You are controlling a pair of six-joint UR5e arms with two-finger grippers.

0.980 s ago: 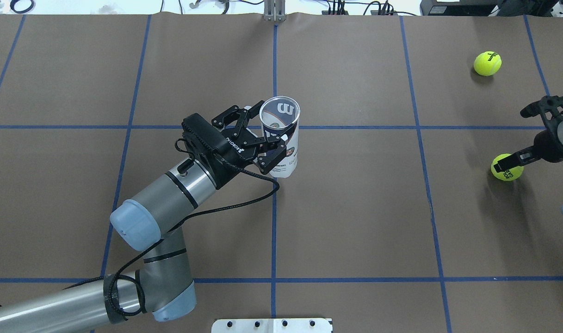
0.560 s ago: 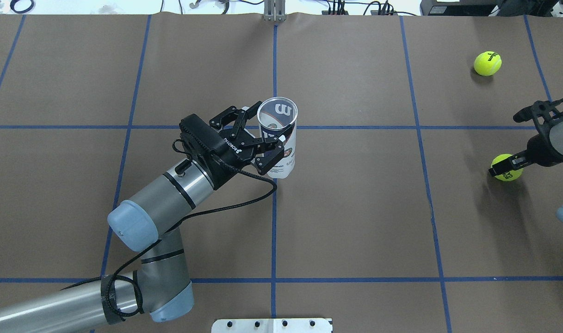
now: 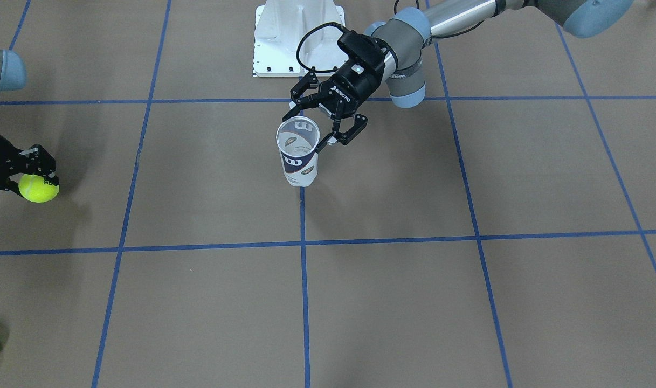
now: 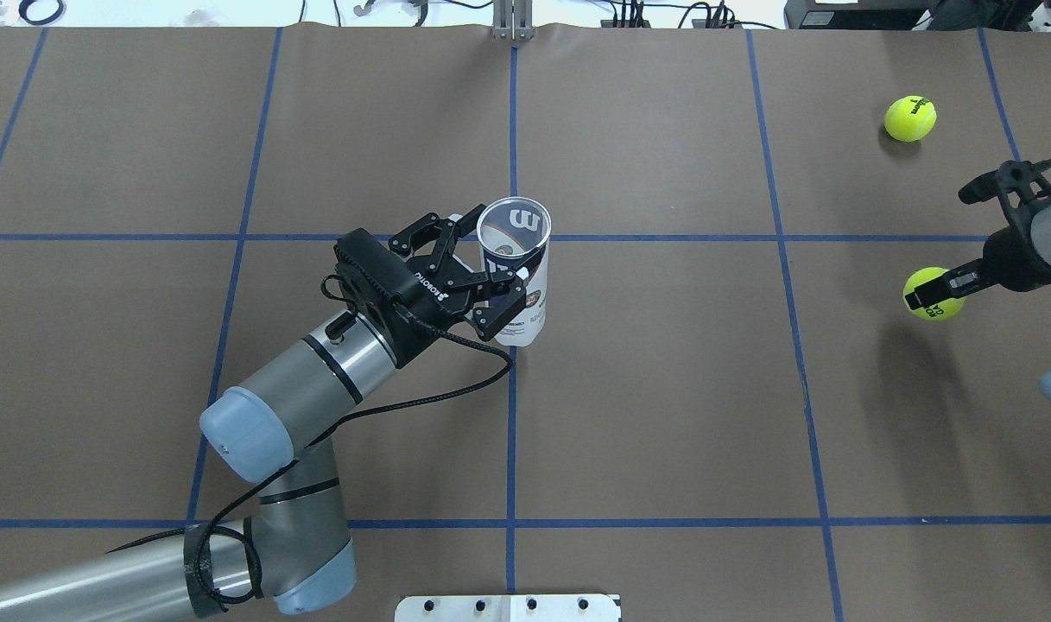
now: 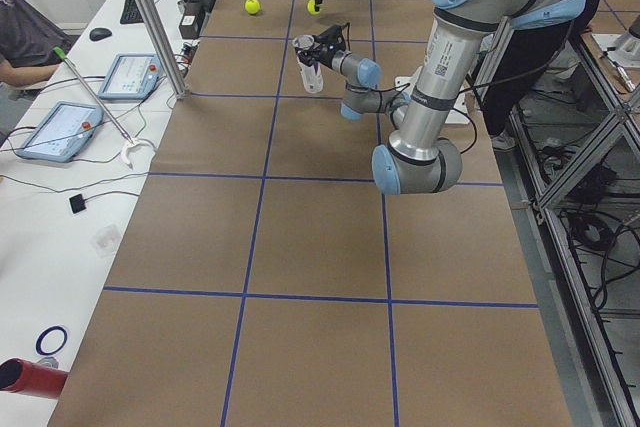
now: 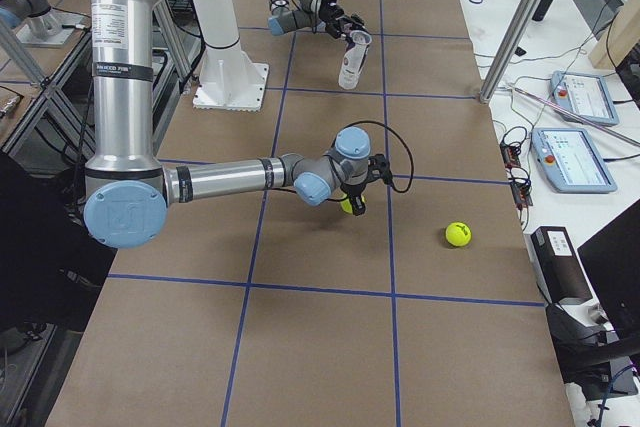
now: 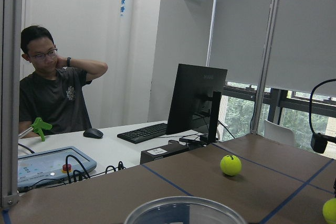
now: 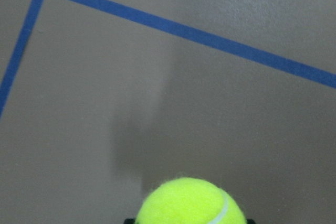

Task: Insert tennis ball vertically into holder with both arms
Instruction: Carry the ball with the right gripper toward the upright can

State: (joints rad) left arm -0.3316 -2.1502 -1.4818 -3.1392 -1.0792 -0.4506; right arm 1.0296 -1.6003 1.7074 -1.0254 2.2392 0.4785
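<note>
Carrying has only just begun, by my reading. The right gripper (image 4: 933, 294) has its jaws clamped on a ball (image 4: 921, 300), which seems to hang clear of the table, its shadow lying apart from it. The left gripper (image 4: 495, 259) has its jaws closed round the holder (image 4: 527, 295) just under the rim. The holder stands about upright, mouth open, near the table's centre in the overhead view. From the holder, the held ball sits out at about 3 o'clock, well apart. A spare ball (image 4: 910, 118) lies at about 2 o'clock.

Next, I'd say, the right arm must bring its ball across towards 9 o'clock, stop it squarely above the rim, then lower or drop it straight in. The left arm has to keep the holder steady and plumb for that.

Against a second ago, the held ball has drifted towards the holder and risen. The left gripper and holder have slid slightly towards 7 o'clock.
</note>
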